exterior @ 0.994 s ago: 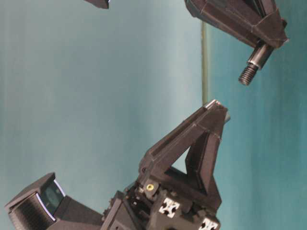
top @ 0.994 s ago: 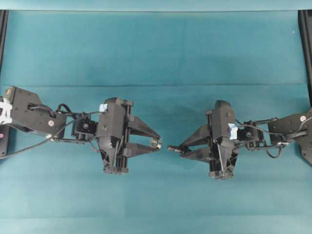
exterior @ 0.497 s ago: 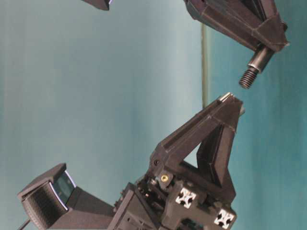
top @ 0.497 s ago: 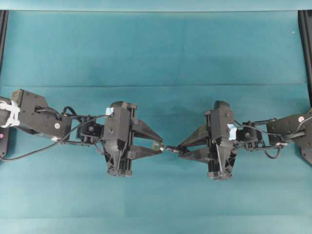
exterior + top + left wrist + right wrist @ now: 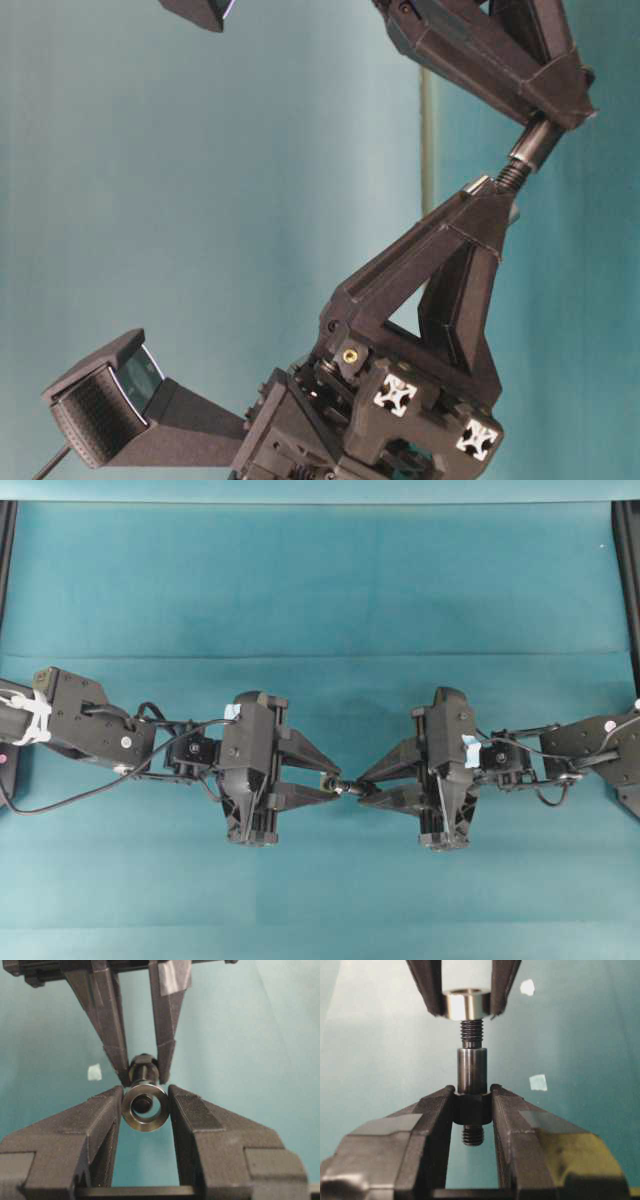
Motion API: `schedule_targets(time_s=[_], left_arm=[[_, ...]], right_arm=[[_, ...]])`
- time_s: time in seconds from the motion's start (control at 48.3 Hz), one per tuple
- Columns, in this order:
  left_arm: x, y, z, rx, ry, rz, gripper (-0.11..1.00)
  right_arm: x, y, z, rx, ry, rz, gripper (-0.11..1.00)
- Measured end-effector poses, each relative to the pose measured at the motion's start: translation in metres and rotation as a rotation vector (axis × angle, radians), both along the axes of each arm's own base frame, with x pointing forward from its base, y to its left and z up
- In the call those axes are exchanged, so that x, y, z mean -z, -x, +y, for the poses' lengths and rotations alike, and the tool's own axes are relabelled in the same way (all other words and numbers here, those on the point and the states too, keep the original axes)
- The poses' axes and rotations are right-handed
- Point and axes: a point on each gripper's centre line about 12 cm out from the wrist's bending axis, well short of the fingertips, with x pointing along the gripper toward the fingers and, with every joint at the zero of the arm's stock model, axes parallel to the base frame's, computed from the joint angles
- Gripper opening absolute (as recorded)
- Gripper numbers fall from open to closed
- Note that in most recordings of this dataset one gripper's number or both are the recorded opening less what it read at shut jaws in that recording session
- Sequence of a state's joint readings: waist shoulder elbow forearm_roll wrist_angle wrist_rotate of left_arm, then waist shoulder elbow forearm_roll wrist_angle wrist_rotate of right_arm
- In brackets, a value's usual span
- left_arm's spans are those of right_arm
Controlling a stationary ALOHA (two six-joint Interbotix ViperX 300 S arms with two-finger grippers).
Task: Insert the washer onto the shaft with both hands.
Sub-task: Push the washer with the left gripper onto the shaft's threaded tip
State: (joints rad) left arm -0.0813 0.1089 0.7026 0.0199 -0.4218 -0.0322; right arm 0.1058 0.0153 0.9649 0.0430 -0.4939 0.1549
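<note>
- Now the left hand [image 5: 322, 782] pinches the washer [image 5: 145, 1107] between its fingertips, above the teal counter [image 5: 320, 580].
- Facing it from 3 o'clock overhead, the right hand [image 5: 362, 785] is clamped on the shaft [image 5: 471, 1091].
- Threaded shaft tip sits in the washer's hole.
- Pale tape scraps [image 5: 538, 1082] lie on the counter.

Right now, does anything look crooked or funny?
Nothing stands out. The left gripper holds the washer square to the shaft in the right gripper, threaded tip entering the hole. Only pale tape scraps lie below.
</note>
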Motion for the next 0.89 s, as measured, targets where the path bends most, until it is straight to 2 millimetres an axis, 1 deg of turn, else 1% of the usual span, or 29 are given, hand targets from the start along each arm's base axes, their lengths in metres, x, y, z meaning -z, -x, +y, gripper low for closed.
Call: schedule_targets(time_s=[0.228, 0.704, 0.89], left_arm=[[0.003, -0.001, -0.001, 0.001, 0.001, 0.006, 0.36], [0.006, -0.015, -0.004, 0.006, 0.001, 0.002, 0.36], [0.008, -0.016, -0.004, 0.006, 0.001, 0.006, 0.36]], right_arm=[[0.0, 0.0, 0.0, 0.0, -0.001, 0.0, -0.01], [0.0, 0.0, 0.002, -0.005, -0.001, -0.001, -0.01], [0.001, 0.0, 0.002, -0.006, 0.0, 0.003, -0.01]])
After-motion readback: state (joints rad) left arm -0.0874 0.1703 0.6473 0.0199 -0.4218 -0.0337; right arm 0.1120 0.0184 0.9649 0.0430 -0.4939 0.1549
